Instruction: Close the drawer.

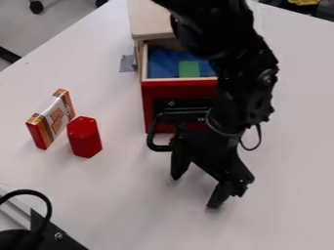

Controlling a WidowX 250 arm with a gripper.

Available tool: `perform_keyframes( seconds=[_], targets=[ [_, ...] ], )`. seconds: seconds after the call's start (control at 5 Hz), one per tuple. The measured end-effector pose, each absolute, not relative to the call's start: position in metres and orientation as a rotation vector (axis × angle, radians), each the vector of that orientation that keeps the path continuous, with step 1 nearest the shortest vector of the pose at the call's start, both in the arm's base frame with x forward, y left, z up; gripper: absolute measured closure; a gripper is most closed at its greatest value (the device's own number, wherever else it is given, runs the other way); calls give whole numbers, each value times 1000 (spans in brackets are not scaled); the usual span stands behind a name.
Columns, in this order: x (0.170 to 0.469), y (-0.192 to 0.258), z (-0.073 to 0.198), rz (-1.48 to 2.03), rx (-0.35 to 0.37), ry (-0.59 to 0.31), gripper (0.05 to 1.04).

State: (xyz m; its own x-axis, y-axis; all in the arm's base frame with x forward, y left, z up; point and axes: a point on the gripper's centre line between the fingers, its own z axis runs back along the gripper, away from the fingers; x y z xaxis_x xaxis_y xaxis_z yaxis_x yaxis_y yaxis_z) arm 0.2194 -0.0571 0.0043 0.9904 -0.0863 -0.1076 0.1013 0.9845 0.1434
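Note:
The gripper (194, 191) hangs low over the white table in front of the drawer, its two fingers spread apart with nothing between them. Behind it, the red-fronted drawer (149, 103) stands pulled out of a light wooden cabinet (151, 19). Inside the drawer are a blue lining or cloth (161, 65) and a green block (189, 69). The arm covers the right part of the drawer and much of its front, where a black handle or plate partly shows.
Left of the drawer, a red hexagonal block (85, 137) stands beside a brown, white and red box (52, 119). A small grey metal piece (127, 63) is by the cabinet's left side. Black equipment with a cable (49, 207) occupies the lower left corner of the white table (287, 146).

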Motion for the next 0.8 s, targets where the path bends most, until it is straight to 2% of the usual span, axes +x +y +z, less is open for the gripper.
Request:
perform_keyframes(
  seconds=[0.8],
  targets=[
    [230, -45, 3, -24, 123, 63, 83]
  ],
)
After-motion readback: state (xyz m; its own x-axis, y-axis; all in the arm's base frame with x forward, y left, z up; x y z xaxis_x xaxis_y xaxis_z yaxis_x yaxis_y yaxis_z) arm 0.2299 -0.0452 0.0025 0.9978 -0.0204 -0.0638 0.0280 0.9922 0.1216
